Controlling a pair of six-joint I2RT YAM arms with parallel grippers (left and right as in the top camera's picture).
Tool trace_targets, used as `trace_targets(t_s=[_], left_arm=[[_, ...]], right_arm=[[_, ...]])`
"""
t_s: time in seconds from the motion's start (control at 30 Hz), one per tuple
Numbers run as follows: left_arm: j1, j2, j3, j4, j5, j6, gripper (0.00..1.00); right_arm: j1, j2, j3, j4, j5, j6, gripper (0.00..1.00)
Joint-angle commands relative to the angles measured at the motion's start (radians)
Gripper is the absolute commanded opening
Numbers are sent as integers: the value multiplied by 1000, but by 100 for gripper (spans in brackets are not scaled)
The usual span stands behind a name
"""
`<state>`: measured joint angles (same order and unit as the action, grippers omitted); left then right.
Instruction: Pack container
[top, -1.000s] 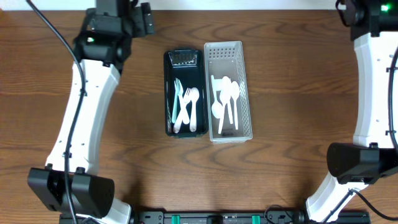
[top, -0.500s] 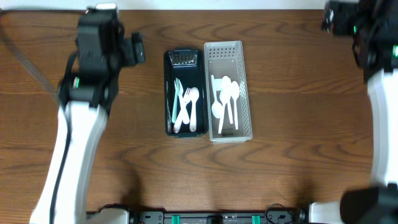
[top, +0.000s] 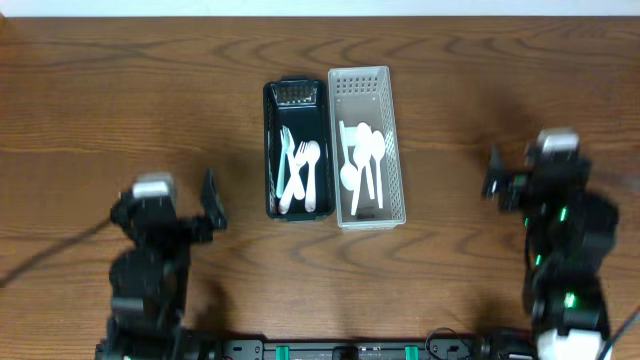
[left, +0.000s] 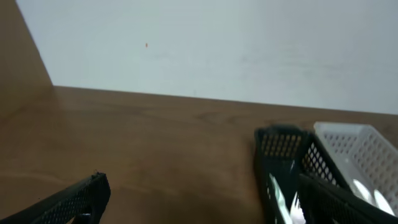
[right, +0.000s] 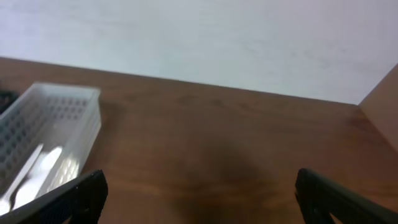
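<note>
A black basket (top: 272, 150) stands at the table's middle with white forks and a spoon (top: 310, 165) inside. A white basket (top: 394, 150) sits against its right side and holds several white spoons (top: 362, 160). My left gripper (left: 199, 199) is open and empty, high over bare wood left of the black basket (left: 280, 149). My right gripper (right: 199, 199) is open and empty, high over bare wood right of the white basket (right: 56, 118). From overhead both arms are folded near the front edge, the left (top: 160, 230) and the right (top: 555, 190).
The wooden table (top: 120, 110) carries only the two baskets. A white wall (left: 217, 43) stands behind the table's far edge.
Both arms have swung from stretched out toward the table's back corners down to a folded pose near the front edge. The baskets and cutlery have not moved.
</note>
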<state>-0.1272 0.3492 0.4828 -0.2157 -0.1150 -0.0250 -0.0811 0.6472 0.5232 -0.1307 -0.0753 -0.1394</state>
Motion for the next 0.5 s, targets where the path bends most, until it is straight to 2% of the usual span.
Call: trace_targets(t_s=[0.0, 0.17, 0.47], left_arm=[[-3, -107, -42, -47, -2, 6, 98], [-3, -156, -43, -229, 0, 5, 98], [-5, -154, -43, -477, -1, 6, 98]], right_arm=[[10, -147, -108, -26, 0, -27, 99], [10, -272, -186, -193, 0, -26, 99], [10, -273, -186, -526, -4, -26, 99]])
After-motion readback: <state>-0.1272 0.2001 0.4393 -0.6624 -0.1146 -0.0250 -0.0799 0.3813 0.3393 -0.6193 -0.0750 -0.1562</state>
